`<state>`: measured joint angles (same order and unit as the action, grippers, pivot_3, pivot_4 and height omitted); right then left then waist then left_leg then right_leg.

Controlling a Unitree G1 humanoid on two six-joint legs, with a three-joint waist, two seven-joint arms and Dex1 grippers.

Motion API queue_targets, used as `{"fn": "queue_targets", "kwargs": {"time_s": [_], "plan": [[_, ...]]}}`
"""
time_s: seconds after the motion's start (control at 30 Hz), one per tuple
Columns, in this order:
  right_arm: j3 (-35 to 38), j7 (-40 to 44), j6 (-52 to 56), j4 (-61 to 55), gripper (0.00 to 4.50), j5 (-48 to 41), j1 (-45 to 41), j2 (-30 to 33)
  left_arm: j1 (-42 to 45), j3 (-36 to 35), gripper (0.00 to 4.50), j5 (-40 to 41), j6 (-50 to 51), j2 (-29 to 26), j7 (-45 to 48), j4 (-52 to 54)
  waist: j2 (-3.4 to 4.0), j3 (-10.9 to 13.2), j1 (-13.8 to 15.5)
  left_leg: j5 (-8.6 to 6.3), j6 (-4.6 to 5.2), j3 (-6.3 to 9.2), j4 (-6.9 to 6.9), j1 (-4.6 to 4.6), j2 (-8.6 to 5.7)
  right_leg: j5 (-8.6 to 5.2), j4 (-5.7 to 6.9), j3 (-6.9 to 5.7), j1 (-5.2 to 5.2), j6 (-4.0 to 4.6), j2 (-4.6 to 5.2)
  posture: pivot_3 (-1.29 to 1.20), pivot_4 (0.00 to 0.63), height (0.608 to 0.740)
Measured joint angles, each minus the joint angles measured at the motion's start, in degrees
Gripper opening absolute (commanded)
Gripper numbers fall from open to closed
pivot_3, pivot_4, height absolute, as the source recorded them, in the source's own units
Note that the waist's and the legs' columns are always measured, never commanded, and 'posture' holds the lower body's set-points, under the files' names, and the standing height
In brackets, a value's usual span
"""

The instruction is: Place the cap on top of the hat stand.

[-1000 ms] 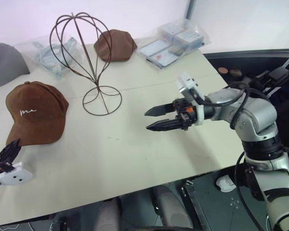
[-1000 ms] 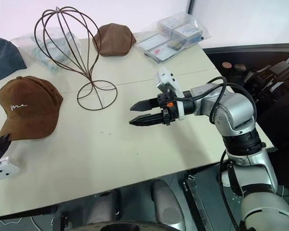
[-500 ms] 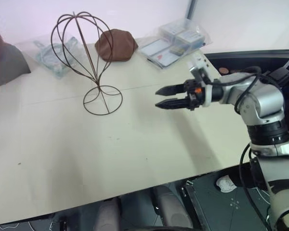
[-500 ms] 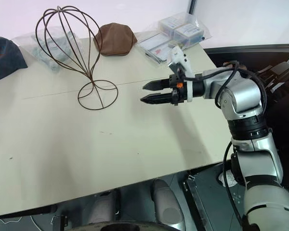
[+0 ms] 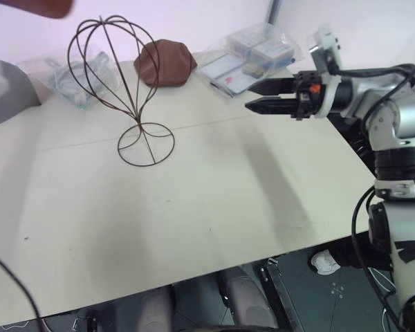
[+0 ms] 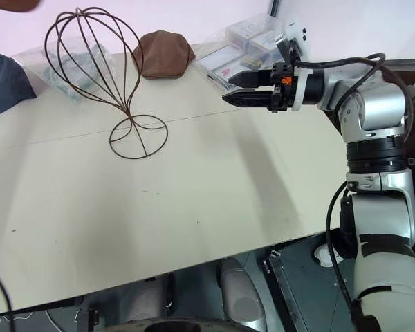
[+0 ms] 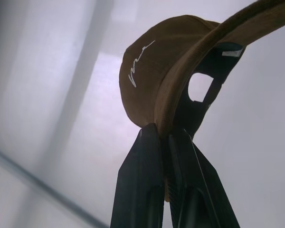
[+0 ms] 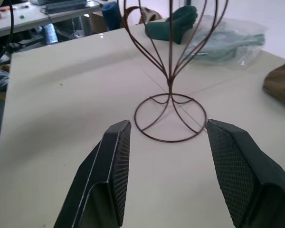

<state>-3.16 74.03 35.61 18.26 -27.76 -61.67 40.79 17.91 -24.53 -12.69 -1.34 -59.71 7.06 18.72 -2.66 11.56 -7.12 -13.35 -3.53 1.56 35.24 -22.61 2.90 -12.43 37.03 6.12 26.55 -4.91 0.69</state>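
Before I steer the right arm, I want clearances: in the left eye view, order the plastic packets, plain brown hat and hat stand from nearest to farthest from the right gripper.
From the right gripper:
1. Plastic packets, just behind it at the table's far edge.
2. Plain brown hat, farther left along that edge.
3. Hat stand, farthest left.

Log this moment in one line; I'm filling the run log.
left gripper: shut on cap | right gripper: open | hat stand: bare

Cap (image 7: pixel 152 76): brown suede-like, white cursive embroidery on front, brim curved, hanging in air, rim pinched by left gripper (image 7: pixel 164 137). Hat stand (image 5: pixel 117 76): thin rusty-brown wire head cage on stem, ring base, upright on worktop (image 5: pixel 194 207), bare.
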Motion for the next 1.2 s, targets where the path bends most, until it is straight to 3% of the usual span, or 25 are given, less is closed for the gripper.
{"fn": "queue_targets", "kwargs": {"time_s": [0.3,0.5,1.2], "plan": [[2.95,-0.49,-0.07,0.28,2.55,0.14,-0.05,2.04,4.96,11.03,0.05,-11.83,18.01,11.20,2.25,19.85,0.01,0.00,-0.01,0.01,0.01,0.10,0.15,0.11,-0.02,0.07,0.10,0.01,-0.15,-0.12,-0.04,0.00,0.150,0.740],[2.95,-0.49,-1.34,2.59,2.55,0.56,-0.09,1.04,4.95,12.52,0.05,-18.68,24.38,15.14,5.29,24.90,0.01,0.00,-0.06,0.01,0.02,0.14,0.52,0.13,-0.02,0.09,0.17,0.01,-0.32,-0.17,-0.07,0.00,0.150,0.740],[4.44,0.06,-1.59,5.79,2.55,0.15,-1.41,-1.70,-5.56,16.68,0.05,-27.30,22.85,26.80,11.22,30.33,0.02,0.01,-0.03,0.01,0.02,0.22,0.97,0.24,-0.07,0.07,0.08,0.06,-0.80,-0.23,-0.04,0.00,0.150,0.740]]}}
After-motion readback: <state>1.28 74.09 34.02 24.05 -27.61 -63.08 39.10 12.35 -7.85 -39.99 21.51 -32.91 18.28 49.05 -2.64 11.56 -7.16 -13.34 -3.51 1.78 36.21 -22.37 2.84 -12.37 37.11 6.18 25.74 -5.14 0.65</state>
